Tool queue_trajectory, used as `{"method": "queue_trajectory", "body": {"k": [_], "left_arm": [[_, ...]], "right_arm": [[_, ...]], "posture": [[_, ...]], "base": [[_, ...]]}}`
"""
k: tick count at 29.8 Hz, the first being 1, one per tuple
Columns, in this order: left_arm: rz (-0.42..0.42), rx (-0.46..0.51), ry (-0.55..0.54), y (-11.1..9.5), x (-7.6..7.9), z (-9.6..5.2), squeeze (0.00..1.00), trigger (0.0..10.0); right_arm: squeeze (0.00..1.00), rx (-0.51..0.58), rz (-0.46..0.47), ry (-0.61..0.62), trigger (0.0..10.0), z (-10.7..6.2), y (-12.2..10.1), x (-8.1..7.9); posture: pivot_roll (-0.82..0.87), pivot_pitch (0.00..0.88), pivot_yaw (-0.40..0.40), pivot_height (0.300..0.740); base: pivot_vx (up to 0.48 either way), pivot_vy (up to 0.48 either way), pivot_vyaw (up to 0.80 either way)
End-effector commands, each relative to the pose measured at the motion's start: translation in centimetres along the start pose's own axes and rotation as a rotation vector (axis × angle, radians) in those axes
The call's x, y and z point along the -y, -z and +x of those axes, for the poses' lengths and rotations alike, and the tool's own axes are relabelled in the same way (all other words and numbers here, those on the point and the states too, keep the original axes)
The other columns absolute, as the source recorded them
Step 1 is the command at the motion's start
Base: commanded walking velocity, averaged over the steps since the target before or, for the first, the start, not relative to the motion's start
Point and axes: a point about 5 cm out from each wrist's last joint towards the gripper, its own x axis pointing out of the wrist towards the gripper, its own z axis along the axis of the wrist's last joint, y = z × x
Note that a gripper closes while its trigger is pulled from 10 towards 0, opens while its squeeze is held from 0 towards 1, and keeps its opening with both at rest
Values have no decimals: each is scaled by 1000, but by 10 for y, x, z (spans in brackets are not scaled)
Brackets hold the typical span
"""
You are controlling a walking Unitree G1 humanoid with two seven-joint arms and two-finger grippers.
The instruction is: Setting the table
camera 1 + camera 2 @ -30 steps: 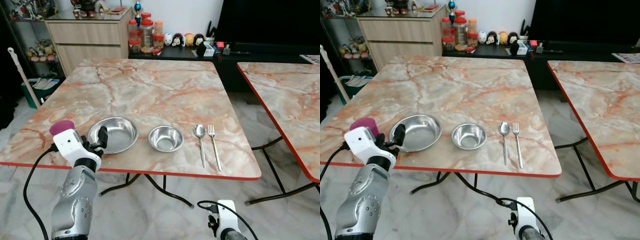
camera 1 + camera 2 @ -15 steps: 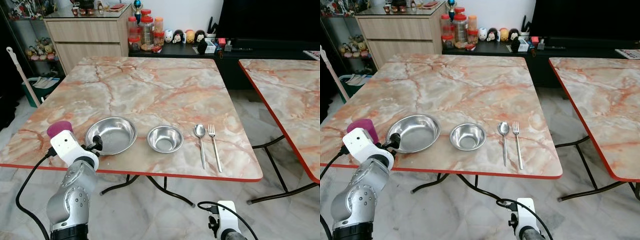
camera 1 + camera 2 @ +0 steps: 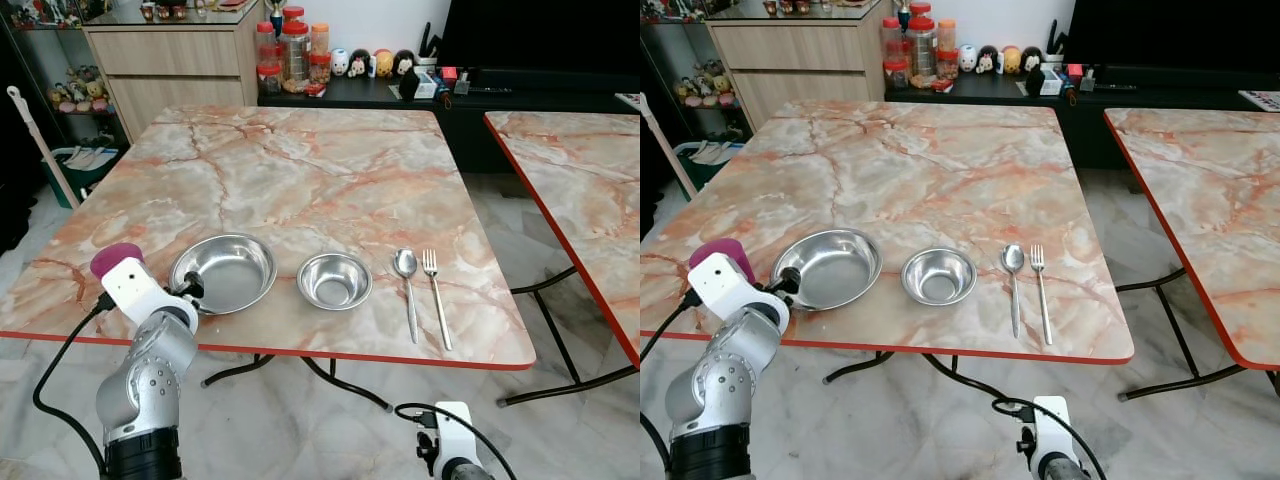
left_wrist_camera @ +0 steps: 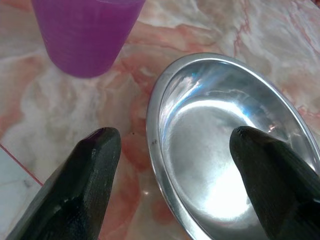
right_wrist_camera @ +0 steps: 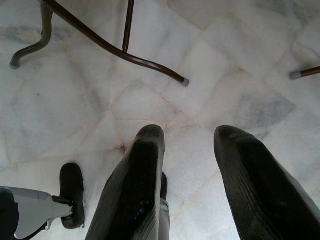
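Marble-patterned square table with a red edge [image 3: 300,180] carries a place setting along its near side: a wide, shallow stainless-steel plate [image 3: 224,271], a smaller round stainless-steel bowl [image 3: 335,280] just to its right, then a steel spoon [image 3: 408,285] and a steel fork [image 3: 437,305] lying side by side, handles toward the robot. A purple plastic cup [image 4: 87,32] stands upright near the plate's left rim, close to the table edge. The left gripper [image 4: 175,150] hovers at the plate's near-left rim with its two black fingers [image 4: 92,165] spread wide, one over the bare tabletop beside the cup and the other over the plate's hollow; nothing is held between them. The right gripper [image 5: 187,175] hangs low beside the robot, pointing down at the pale marble floor tiles [image 5: 225,60], its fingers parted and holding nothing. A second matching table [image 3: 580,190] stands to the right, and a wooden sideboard [image 3: 175,60] with red-lidded jars [image 3: 292,50] stands against the far wall.
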Motion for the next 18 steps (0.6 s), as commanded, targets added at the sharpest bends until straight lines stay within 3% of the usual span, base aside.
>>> {"method": "queue_trajectory", "body": {"k": [1,18], "left_arm": [[8,-19,-23,2,0,3,0,10000],[-13,-26,-69,12,4,18,0,10000]], "right_arm": [[0,8,4,1,10000,1,-3,0],[0,8,10,6,10000,1,-4,3]], "posture": [[-2,0,2,732],[-15,0,-4,732]], "base": [[0,0,0],[0,0,0]]}}
